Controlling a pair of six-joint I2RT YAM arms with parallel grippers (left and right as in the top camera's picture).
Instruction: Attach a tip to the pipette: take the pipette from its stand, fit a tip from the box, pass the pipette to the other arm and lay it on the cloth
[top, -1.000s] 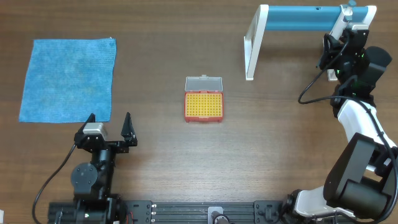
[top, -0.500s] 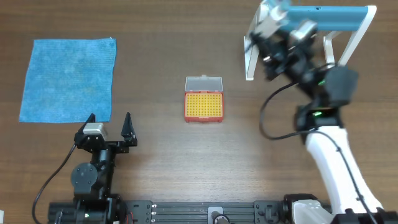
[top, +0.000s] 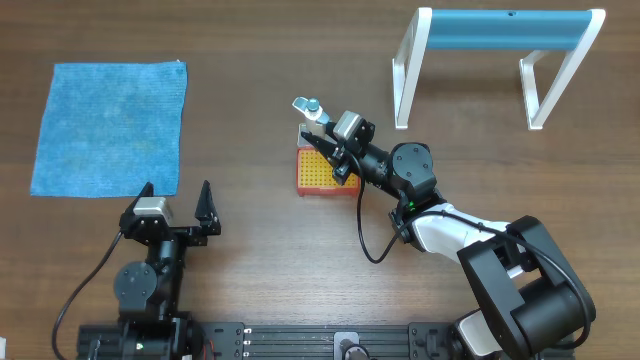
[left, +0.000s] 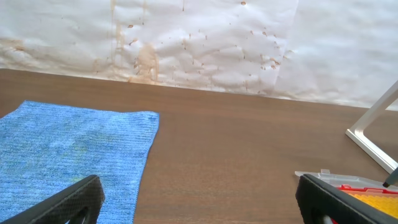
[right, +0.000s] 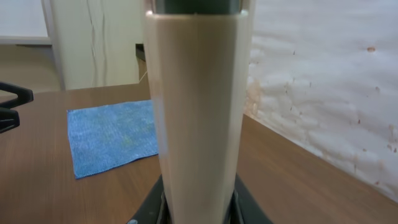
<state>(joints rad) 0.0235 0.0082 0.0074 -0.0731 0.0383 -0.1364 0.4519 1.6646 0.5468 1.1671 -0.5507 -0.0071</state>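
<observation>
Top view of a wooden desk (top: 250, 270) with two robot arms. The right fingers (top: 338, 158) are closed on the pipette (top: 318, 118), which is gripped around its body and held about upright. Its button end is raised beyond the fingers and its lower end is pointed at the box (top: 318, 178) of yellow tips just beneath them. Whether a tip has been fitted cannot be told.

The empty stand (top: 505, 28) is seen well apart from the right fingers, behind the arm. The left fingers (top: 206, 198) are spread open and empty, low over the desk. The blue cloth (top: 108, 128) is laid flat just ahead of them, and the box is off to one side, well apart.

From the right wrist, the pipette's cream barrel (right: 199, 112) is seen upright between the fingers.

The pipette is judged to be light, stiff and smooth, so a firm hold on the thick barrel seems best, away from the button. The nozzle end is likely delicate. A straight push into a tip is probably needed, since a slanted one could bend the tip or shift the light box. Some barrel is best left free for the left fingers at the handover.
</observation>
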